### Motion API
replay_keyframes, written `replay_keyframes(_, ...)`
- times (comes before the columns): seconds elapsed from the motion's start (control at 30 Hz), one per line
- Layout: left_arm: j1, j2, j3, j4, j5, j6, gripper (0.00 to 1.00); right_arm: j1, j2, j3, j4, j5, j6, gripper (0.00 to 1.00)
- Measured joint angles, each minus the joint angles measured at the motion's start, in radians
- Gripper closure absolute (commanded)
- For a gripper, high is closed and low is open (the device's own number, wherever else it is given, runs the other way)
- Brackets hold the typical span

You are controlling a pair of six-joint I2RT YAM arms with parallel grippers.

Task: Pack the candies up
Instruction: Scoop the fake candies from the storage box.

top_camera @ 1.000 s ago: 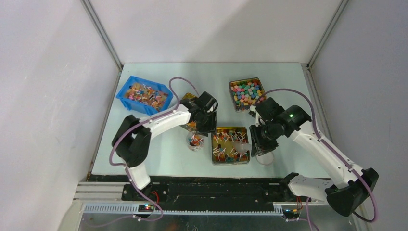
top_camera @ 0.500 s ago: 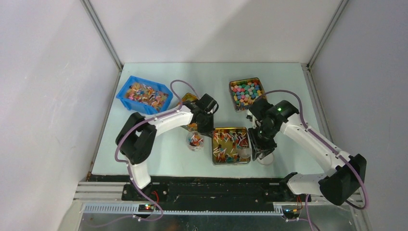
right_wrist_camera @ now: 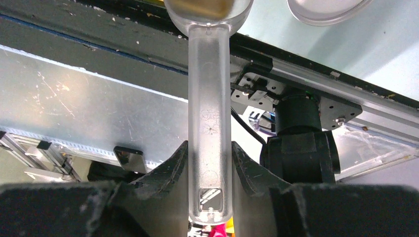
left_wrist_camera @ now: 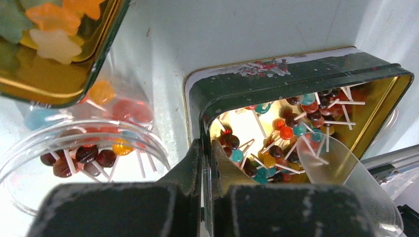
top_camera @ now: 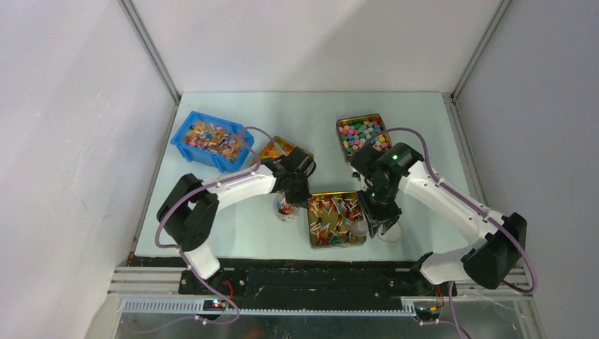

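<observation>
The candies are small lollipops with white sticks, lying in a gold tin near the front edge. My left gripper is shut on the tin's left wall. In the left wrist view that dark wall runs between the shut fingers of the left gripper, with candies just inside. A clear cup to the left holds a few more. My right gripper is shut on a clear scoop, whose bowl sits over the tin's right part.
A blue bin of sweets stands at the back left. A tin of star-shaped gummies lies behind the cup, and a tin of coloured cubes is at the back right. A clear lid rests right of the candy tin.
My left gripper came down and forward and shut on the tin's left wall. The right arm turned a little, keeping the scoop over the tin.
</observation>
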Motion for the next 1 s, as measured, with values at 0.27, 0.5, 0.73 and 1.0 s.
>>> replay_keyframes(0.27,-0.002,-0.022,-0.021,-0.014,-0.019,-0.061,1.0,0.06,0.042,0.038,-0.026,0.015,0.016,1.0)
replay_keyframes(0.5,-0.003,-0.023,-0.021,-0.016,-0.019,-0.069,1.0,0.1,0.108,0.042,-0.03,0.039,0.031,1.0)
replay_keyframes(0.73,-0.005,-0.023,-0.021,-0.015,-0.018,-0.067,1.0,0.105,0.202,0.058,-0.022,0.091,0.027,1.0)
replay_keyframes(1.0,-0.005,-0.023,-0.02,-0.016,-0.016,-0.04,1.0,0.103,0.258,0.076,0.035,0.145,-0.053,1.0)
